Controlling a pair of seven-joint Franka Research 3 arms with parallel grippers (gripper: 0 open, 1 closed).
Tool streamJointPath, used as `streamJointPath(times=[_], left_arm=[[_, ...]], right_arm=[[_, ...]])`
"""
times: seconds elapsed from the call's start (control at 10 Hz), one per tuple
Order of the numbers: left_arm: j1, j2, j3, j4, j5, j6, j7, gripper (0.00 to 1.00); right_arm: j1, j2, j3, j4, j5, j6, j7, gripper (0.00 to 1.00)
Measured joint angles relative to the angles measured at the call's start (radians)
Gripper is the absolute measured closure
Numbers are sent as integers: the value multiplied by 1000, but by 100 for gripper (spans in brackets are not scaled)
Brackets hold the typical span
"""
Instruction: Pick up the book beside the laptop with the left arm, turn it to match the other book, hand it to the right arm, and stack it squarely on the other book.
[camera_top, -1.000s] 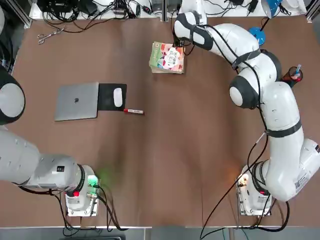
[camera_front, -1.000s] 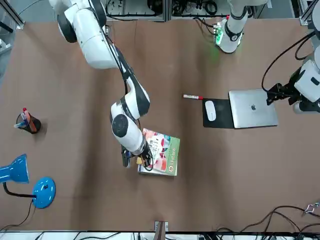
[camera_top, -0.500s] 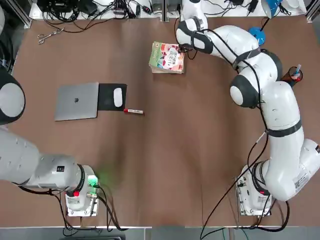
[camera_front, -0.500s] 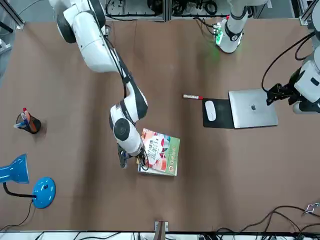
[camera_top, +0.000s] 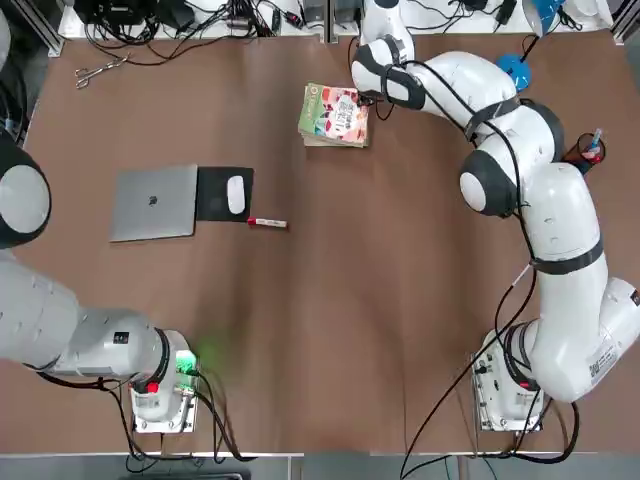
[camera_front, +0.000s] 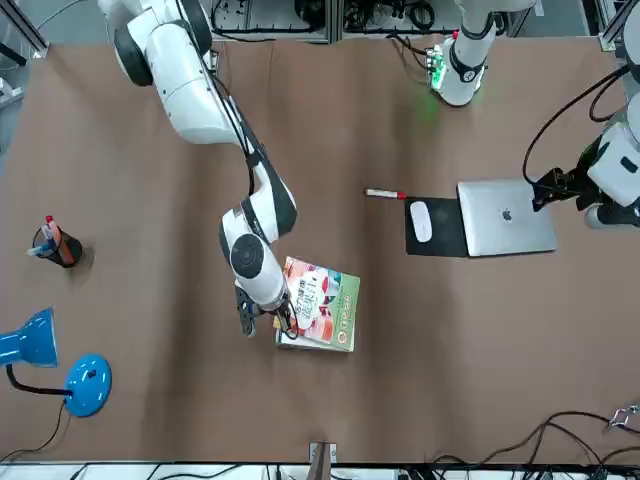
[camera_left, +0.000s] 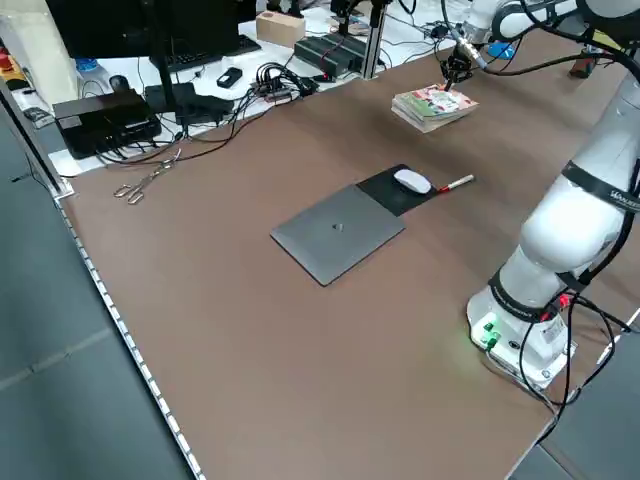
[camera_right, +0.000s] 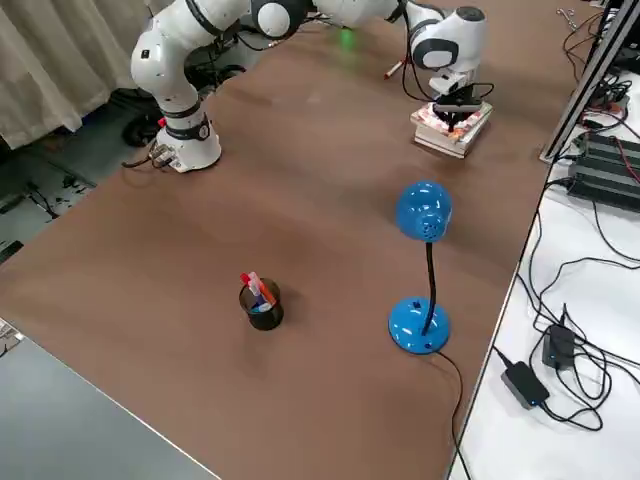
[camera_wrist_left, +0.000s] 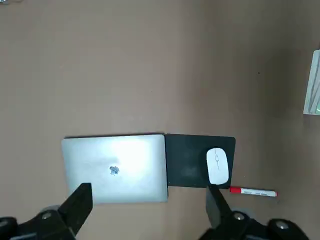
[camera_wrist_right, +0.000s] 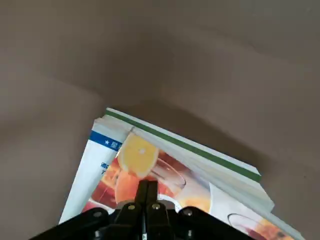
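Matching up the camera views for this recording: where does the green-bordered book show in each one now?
Top: upper middle, the book.
Front: just below centre.
Left side: upper right.
Right side: upper right, under the right gripper.
Left wrist: a stack's edge shows at the right; which book, I can't tell.
Right wrist: lower middle.
Shared landmark, except in the right wrist view: the red-capped marker.

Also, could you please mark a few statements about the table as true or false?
The illustrated book lies on top of the other book. True.
The right gripper is wide open. False: it is shut, by the stacked books.
The mouse sits on the laptop. False: it sits on the black pad.
The left gripper is open. True.
The marker stands in the pen cup. False: it lies by the pad.
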Motion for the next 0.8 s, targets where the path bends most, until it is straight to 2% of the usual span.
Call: streamJointPath(times=[0.8], left_arm=[[0,0,0,0,0,0,0,0]], right_arm=[[8,2,2,-8,-14,77,-36,99]])
